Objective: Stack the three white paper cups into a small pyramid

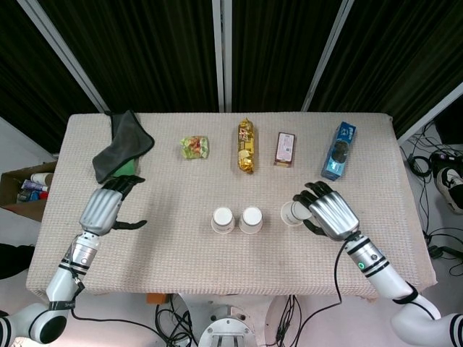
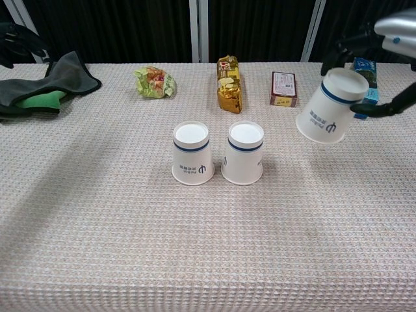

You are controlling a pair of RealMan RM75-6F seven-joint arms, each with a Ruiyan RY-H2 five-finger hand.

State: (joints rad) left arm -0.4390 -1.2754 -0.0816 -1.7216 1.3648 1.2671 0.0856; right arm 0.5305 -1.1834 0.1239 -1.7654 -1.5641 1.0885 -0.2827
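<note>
Two cups (image 2: 217, 153) stand upside down, side by side; the right hand (image 1: 329, 212) holds the third cup (image 2: 329, 105) tilted in the air; level it, then set it on both; the left hand (image 1: 107, 204) looks open, empty.

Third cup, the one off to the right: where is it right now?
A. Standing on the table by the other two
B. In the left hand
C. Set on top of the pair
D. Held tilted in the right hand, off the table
D: the right hand holds the third cup tilted, clear of the table.
</note>
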